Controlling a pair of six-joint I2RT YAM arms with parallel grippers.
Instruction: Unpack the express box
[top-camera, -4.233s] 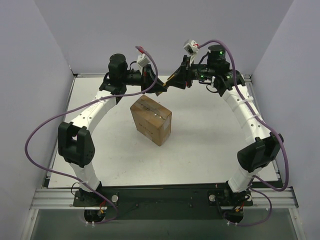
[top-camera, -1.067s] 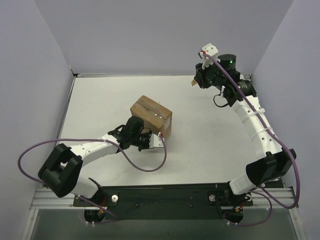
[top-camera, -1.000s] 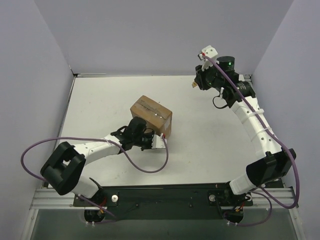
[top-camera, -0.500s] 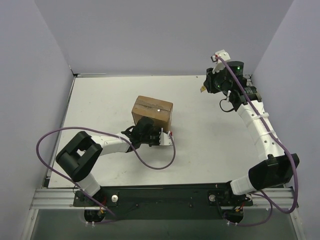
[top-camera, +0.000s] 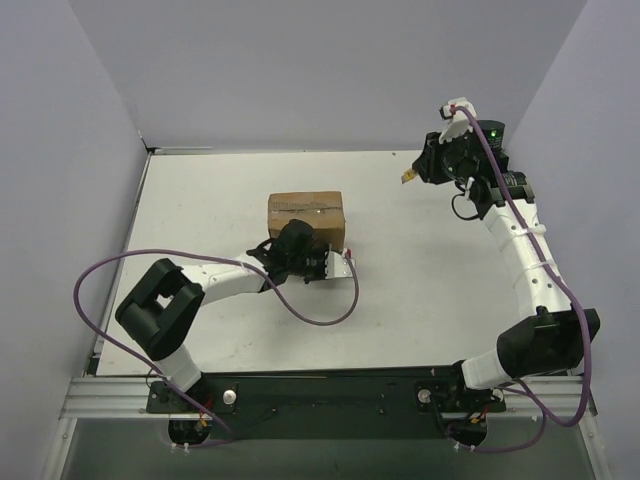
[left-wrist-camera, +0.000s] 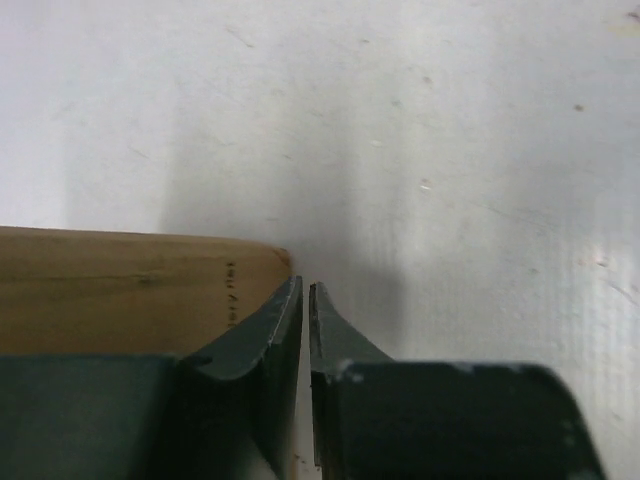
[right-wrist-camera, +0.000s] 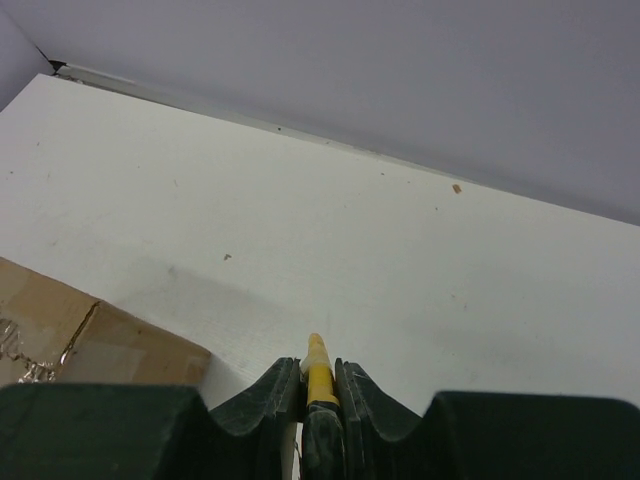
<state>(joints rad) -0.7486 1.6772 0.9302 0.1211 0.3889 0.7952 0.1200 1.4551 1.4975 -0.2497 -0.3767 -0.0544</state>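
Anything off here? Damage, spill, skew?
Nothing stands out. The express box sits flat on the table, top flaps closed, no tears or spills visible; the yellow tool is held clear of it.

One express box (top-camera: 305, 205) mid-table (top-camera: 200, 200), one yellow knife (right-wrist-camera: 319, 378) far right, two grippers: left gripper (left-wrist-camera: 305, 290) near the box, right gripper (right-wrist-camera: 318, 364) far right

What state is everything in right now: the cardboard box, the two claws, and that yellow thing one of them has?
express box: closed, top flaps down, sitting on the table.
left gripper: almost shut, empty, low beside a corner of the box.
right gripper: shut on the utility knife, raised at the far right.
utility knife: clamped between the fingers, yellow tip poking out; blade not discernible.
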